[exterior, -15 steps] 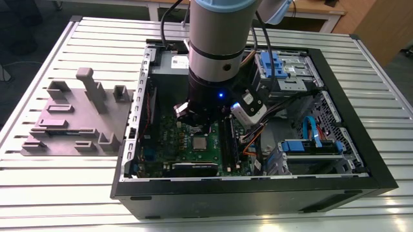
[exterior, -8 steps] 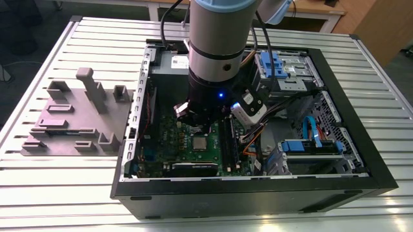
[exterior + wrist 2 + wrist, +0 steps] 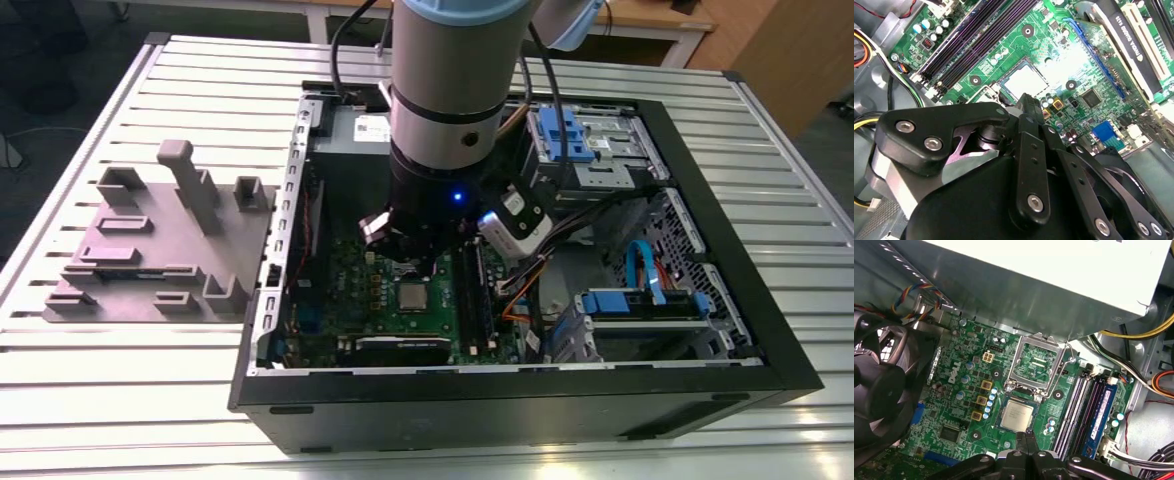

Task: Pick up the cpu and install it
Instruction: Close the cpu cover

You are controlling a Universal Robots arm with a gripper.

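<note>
Cpu: we see the cpu (image 3: pixel 1016 415) lying flat in its socket on the green motherboard (image 3: pixel 961 390), also seen in the exterior view (image 3: pixel 414 295).
Bracket: the socket's metal load frame (image 3: pixel 1036 362) stands swung open just beside the chip.
Gripper: our gripper (image 3: pixel 1026 452) hovers above the chip, fingertips pressed together, holding nothing.
Case: the open computer case (image 3: pixel 747 330) rests on a slatted metal table (image 3: pixel 120 400).
Beside it: a grey fixture block (image 3: pixel 160 250) sits at the exterior view's left.

I get even overhead light in the exterior view; the ribbed tabletop (image 3: pixel 160 400) shines pale. In the second wrist view, glare washes out the motherboard (image 3: pixel 1054 60) toward twelve o'clock, and the close gripper (image 3: pixel 1026 107) linkage looks soft. The first wrist view is sharp.
</note>
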